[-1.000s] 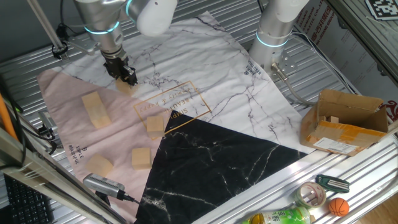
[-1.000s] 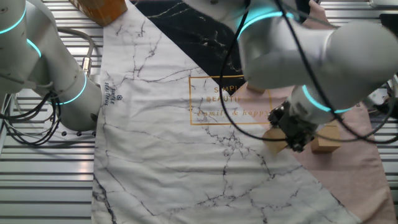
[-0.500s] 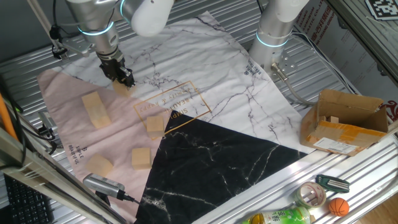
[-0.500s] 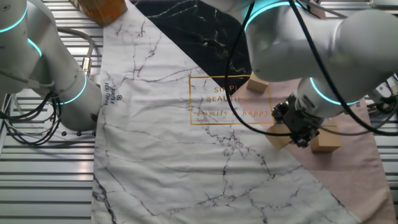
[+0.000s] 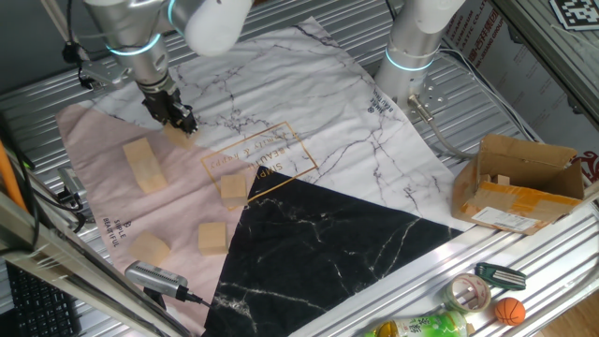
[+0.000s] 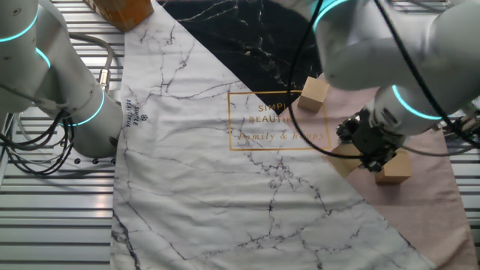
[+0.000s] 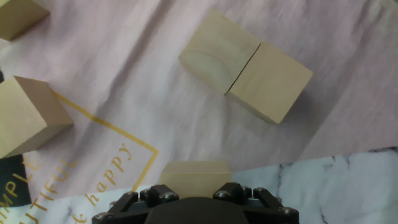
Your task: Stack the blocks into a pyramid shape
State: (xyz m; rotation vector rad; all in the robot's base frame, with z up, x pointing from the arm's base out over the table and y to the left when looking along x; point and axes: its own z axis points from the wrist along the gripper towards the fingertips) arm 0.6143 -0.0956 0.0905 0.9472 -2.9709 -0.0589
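My gripper (image 5: 177, 118) is shut on one tan wooden block (image 5: 180, 135) and holds it just above the cloth at the back left. Two blocks (image 5: 143, 164) lie side by side, touching, on the pink part of the cloth to its front left. In the hand view this pair of blocks (image 7: 245, 73) sits ahead of the held block (image 7: 196, 177), which fills the gap between the jaws of the gripper (image 7: 196, 190). Three single blocks lie apart: one block (image 5: 232, 188) by the gold print, another block (image 5: 211, 237) and a third block (image 5: 150, 248) nearer the front. In the other fixed view the gripper (image 6: 373, 154) hangs beside the paired blocks (image 6: 394, 166).
A second arm's base (image 5: 412, 47) stands at the back. An open cardboard box (image 5: 519, 183) sits at the right. A tape roll (image 5: 470, 292), a small ball (image 5: 508, 311) and a bottle (image 5: 416, 327) lie along the front right rail. A silver and black device (image 5: 157, 278) lies at the front left.
The gripper has carried the held block to the left in one fixed view, closer to the pair of touching blocks. The other blocks have not moved.
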